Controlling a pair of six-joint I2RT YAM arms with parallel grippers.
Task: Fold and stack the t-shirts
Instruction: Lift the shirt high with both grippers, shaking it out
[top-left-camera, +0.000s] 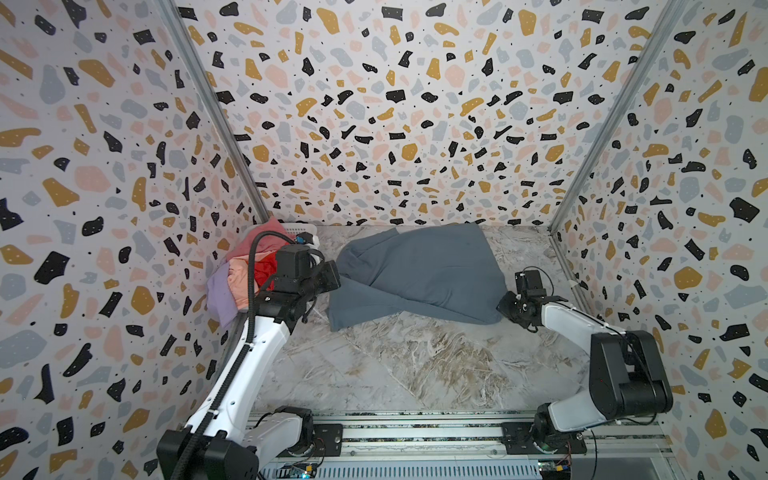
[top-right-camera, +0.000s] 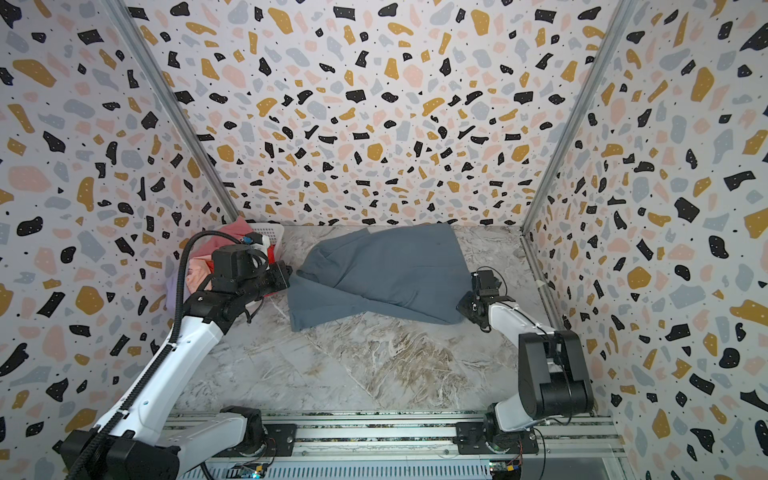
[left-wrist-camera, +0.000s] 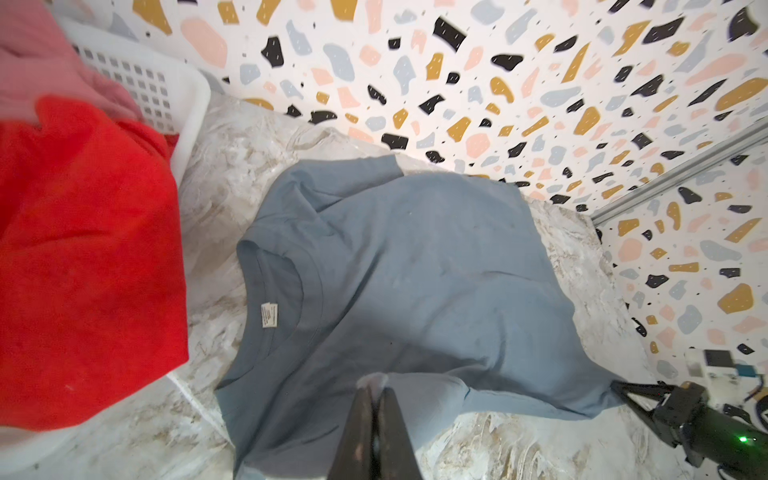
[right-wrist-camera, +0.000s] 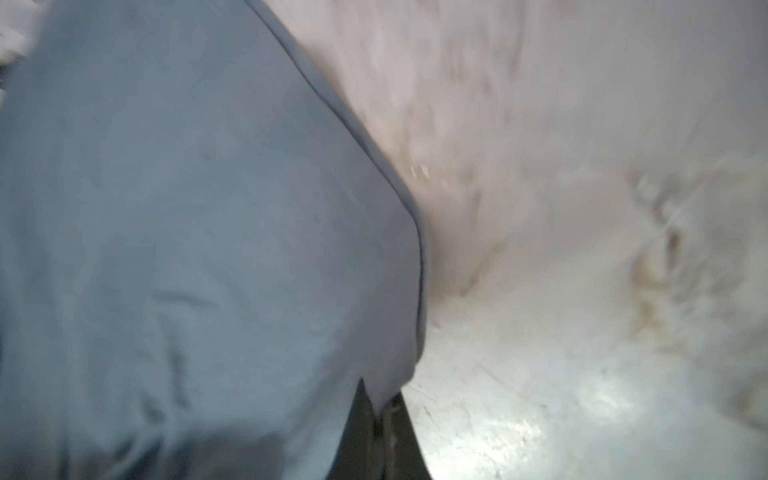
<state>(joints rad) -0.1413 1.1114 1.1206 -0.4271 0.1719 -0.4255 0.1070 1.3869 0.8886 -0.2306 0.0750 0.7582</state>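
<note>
On the marble table (top-left-camera: 415, 365), the right gripper (right-wrist-camera: 380, 405) is closed at the near right corner of the grey-blue t-shirt (top-left-camera: 419, 274); this wrist view is blurred, but the hem seems nipped between the fingers. The left gripper (left-wrist-camera: 376, 392) is clamped on a fold of cloth near the collar. Farther left, the red t-shirt (left-wrist-camera: 83, 249) and pink t-shirt (left-wrist-camera: 25, 62) lie in the white basket (left-wrist-camera: 137, 83)

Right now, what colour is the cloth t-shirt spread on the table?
Slate grey-blue t-shirt, clearest in the left wrist view.
</note>
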